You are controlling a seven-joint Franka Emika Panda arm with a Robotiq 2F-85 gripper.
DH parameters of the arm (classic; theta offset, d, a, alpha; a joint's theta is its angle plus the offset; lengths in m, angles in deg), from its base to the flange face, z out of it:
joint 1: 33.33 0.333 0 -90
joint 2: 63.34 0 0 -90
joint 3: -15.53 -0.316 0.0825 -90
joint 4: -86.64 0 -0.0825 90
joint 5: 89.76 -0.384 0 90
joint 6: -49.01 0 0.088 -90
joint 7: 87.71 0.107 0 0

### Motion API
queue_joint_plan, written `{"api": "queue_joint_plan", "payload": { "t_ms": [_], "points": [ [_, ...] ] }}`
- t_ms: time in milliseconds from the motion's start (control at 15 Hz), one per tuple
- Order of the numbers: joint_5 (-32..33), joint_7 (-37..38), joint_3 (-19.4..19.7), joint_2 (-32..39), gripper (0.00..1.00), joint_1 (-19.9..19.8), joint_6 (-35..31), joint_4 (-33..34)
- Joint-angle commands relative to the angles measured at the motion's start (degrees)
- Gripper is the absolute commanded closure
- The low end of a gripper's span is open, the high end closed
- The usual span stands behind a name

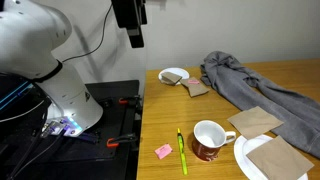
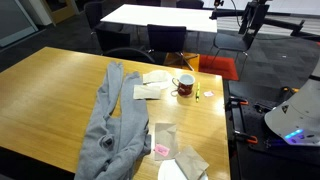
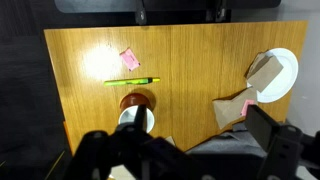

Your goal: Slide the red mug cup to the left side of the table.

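Note:
The red mug cup [image 1: 208, 140] stands upright on the light-brown wooden table [image 1: 200, 110], near its front edge, between a green pen and a white plate. It also shows in an exterior view [image 2: 184, 86] and in the wrist view [image 3: 135, 108], where its white inside faces up. My gripper [image 1: 132, 30] hangs high above the table's edge, well clear of the mug. It shows at the top in an exterior view [image 2: 253, 22]. In the wrist view the gripper [image 3: 200, 128] is open and empty, its dark fingers spread wide.
A green pen [image 1: 182, 150] and a pink note [image 1: 162, 151] lie beside the mug. A white plate [image 1: 262, 160] holds brown napkins. A grey cloth [image 1: 250, 85] lies across the table's back. A small white plate [image 1: 173, 75] sits at the far edge. The robot base [image 1: 60, 95] stands on a black platform.

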Motion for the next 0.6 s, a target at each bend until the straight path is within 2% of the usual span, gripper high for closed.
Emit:
{"api": "queue_joint_plan", "payload": {
  "t_ms": [0,533],
  "points": [
    [-0.4,-0.4,-0.6,0.2,0.0,-0.7,0.1,0.1],
    [-0.4,-0.5,-0.7,0.7,0.0,-0.5,-0.5,0.2]
  ]
}}
